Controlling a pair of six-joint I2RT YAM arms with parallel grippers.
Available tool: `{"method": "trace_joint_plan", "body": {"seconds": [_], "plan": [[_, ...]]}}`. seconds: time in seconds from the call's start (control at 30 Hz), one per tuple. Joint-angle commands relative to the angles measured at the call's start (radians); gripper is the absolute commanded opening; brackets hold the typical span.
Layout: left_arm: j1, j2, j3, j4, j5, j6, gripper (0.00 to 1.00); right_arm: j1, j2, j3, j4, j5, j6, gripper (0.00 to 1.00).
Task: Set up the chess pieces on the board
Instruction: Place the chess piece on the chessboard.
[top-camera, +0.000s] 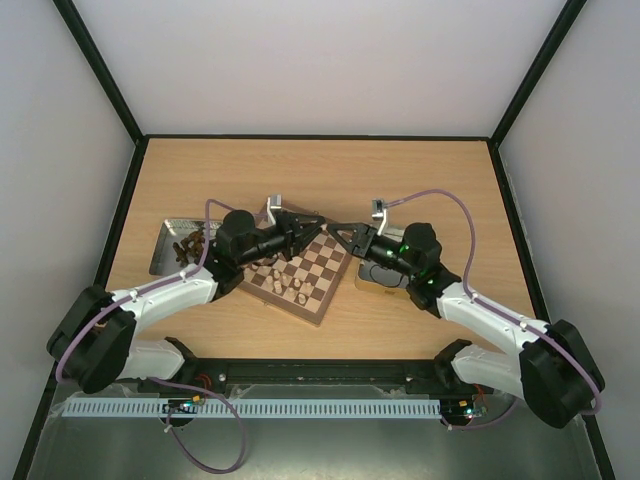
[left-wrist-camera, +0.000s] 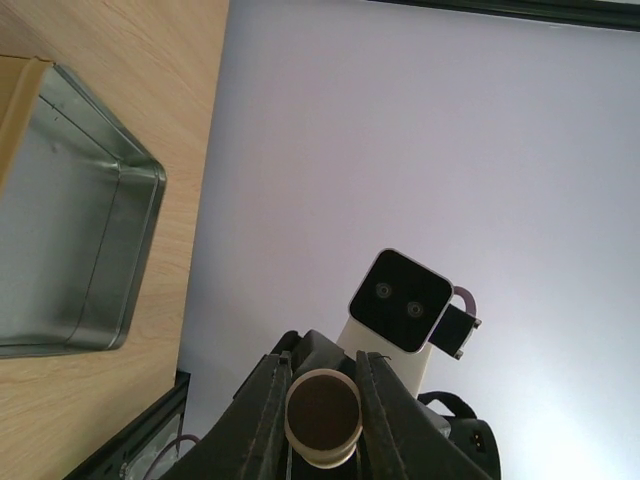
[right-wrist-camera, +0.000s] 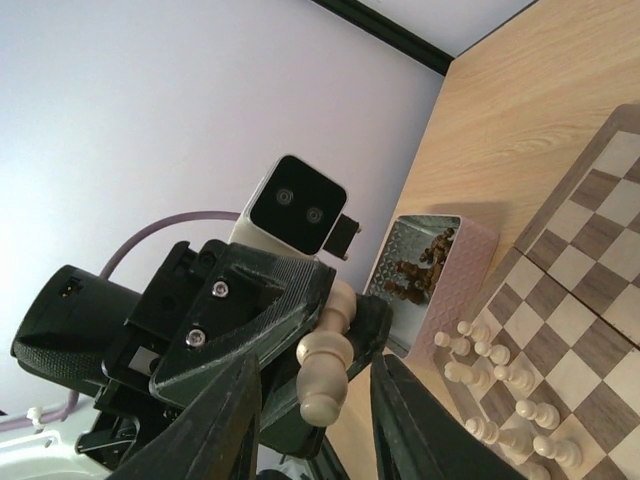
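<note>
My left gripper (top-camera: 316, 232) and right gripper (top-camera: 339, 233) meet tip to tip above the far right edge of the chessboard (top-camera: 318, 290). The left gripper (left-wrist-camera: 322, 395) is shut on a pale cream chess piece (left-wrist-camera: 322, 412), whose round dark-felted base faces its camera. In the right wrist view that piece (right-wrist-camera: 325, 365) sticks out of the left gripper, between my right gripper's (right-wrist-camera: 315, 372) spread fingers, which do not touch it. Several cream pieces (top-camera: 285, 283) stand on the board near its left side, also shown in the right wrist view (right-wrist-camera: 500, 385).
A silver tray (top-camera: 168, 245) holding dark brown pieces (right-wrist-camera: 420, 262) lies left of the board. A gold tin (left-wrist-camera: 70, 230), empty inside, sits right of the board, mostly under my right arm (top-camera: 385, 280). Black-framed walls enclose the table.
</note>
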Motion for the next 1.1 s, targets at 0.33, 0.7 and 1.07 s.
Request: {"method": "trace_joint_plan", "body": {"seconds": [0.33, 0.7, 1.07], "plan": [[0.006, -0.008, -0.032, 0.031, -0.02, -0.003, 0.13, 0.04, 0.038, 0.044, 0.01, 0.053, 0.012, 0.11], [0.012, -0.085, -0.057, -0.197, -0.115, 0.163, 0.54, 0.041, 0.013, 0.169, -0.403, 0.192, -0.147, 0.02], [0.057, -0.389, 0.029, -0.786, -0.636, 0.697, 0.72, 0.05, 0.184, 0.419, -1.171, 0.371, -0.492, 0.02]]}}
